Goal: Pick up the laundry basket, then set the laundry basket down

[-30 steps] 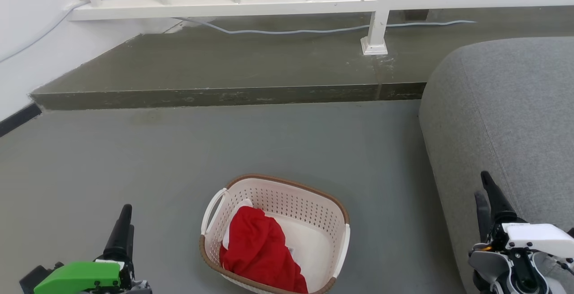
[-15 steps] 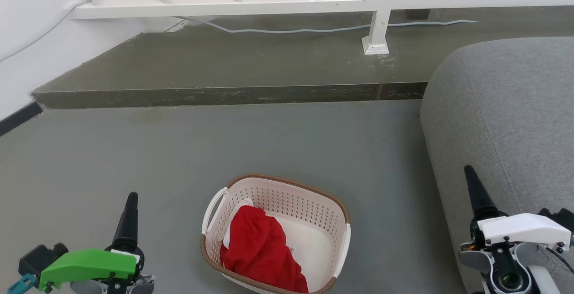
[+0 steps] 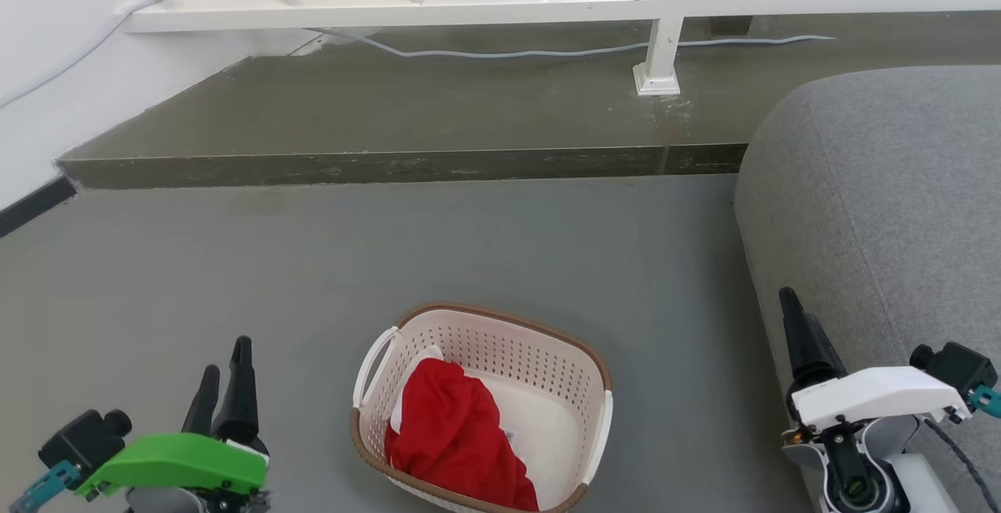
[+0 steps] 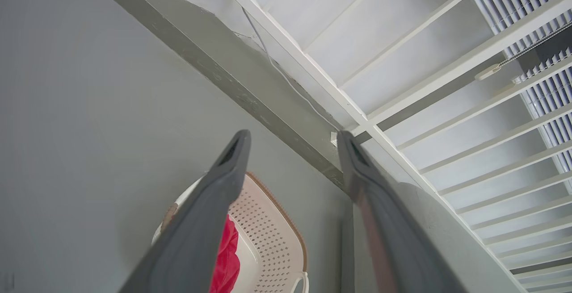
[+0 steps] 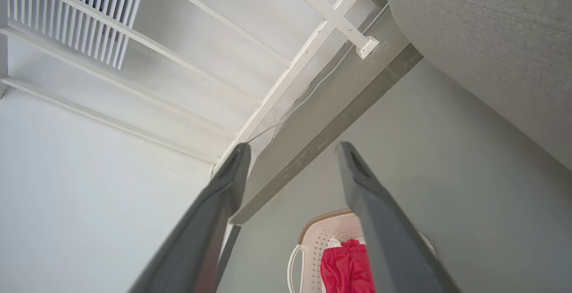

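The laundry basket (image 3: 512,358) stands on the grey floor, low in the middle of the head view: cream, perforated, with a brown rim and a white loop handle on its left side. A red garment (image 3: 457,435) lies inside it. My left gripper (image 3: 226,358) hovers open to the basket's left, apart from it. Over at the right, beside the sofa, my right gripper (image 3: 788,300) is turned edge-on. The left wrist view has the open left gripper (image 4: 292,134) above the basket (image 4: 272,221). In the right wrist view the right gripper (image 5: 292,146) is open and empty, with the basket (image 5: 324,232) below.
A grey sofa (image 3: 884,184) fills the right side, close to my right arm. A raised dark step (image 3: 391,163) runs across behind the basket, with a white railing (image 3: 547,3) and a loose cable (image 3: 547,52) on it. A white wall (image 3: 47,67) is at the left.
My left gripper has risen and turned, so both of its fingers now show. My right gripper has shifted left and up. The basket has stayed in place.
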